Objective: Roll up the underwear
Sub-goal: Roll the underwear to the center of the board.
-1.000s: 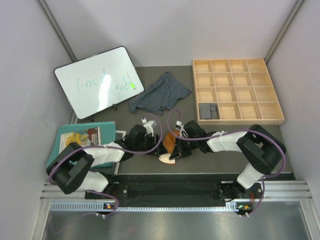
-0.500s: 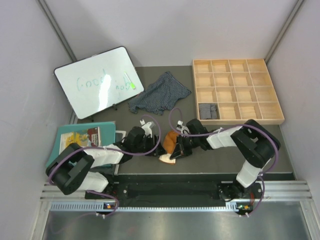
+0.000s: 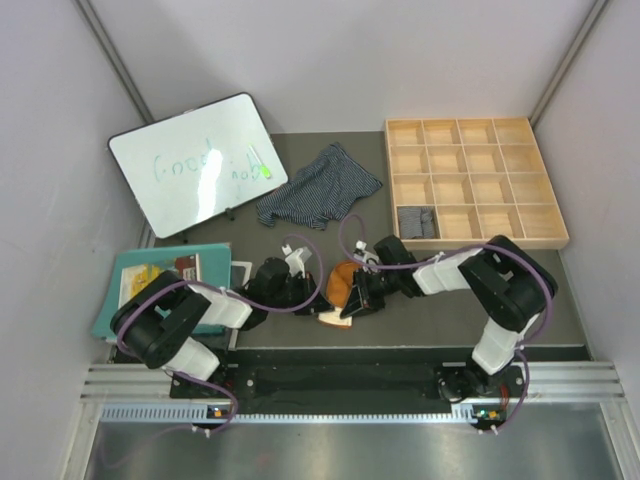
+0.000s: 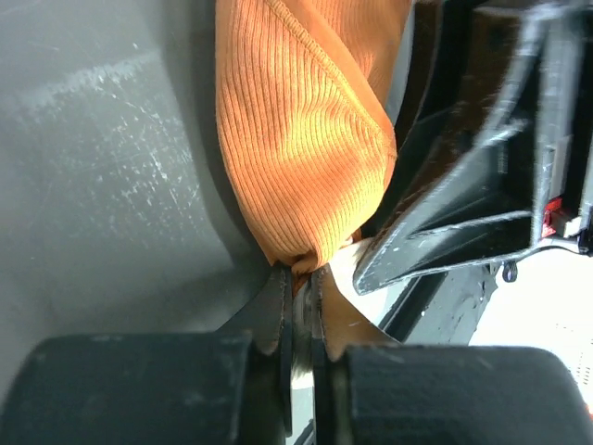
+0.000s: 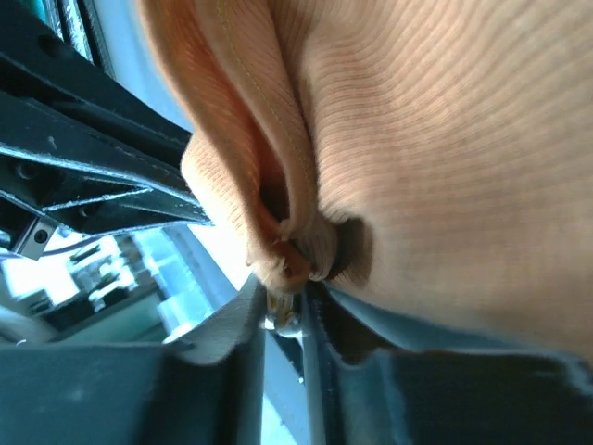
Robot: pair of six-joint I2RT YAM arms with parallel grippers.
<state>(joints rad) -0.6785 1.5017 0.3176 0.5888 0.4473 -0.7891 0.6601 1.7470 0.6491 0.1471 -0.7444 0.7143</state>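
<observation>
Dark grey table (image 3: 400, 325) down here, both my arms reaching low and bent inward, meeting near the front edge. My left pincer (image 4: 298, 278) is squeezed almost flat on a fold of the rust-orange pair (image 4: 306, 139). My right pincer (image 5: 285, 311) nips the same cloth (from the other side). The navy striped pair (image 3: 318, 187) lies well behind.

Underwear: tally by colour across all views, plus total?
Rust-orange pair: 1
Navy striped pair: 1
Grey pair: 1
Total: 3
</observation>
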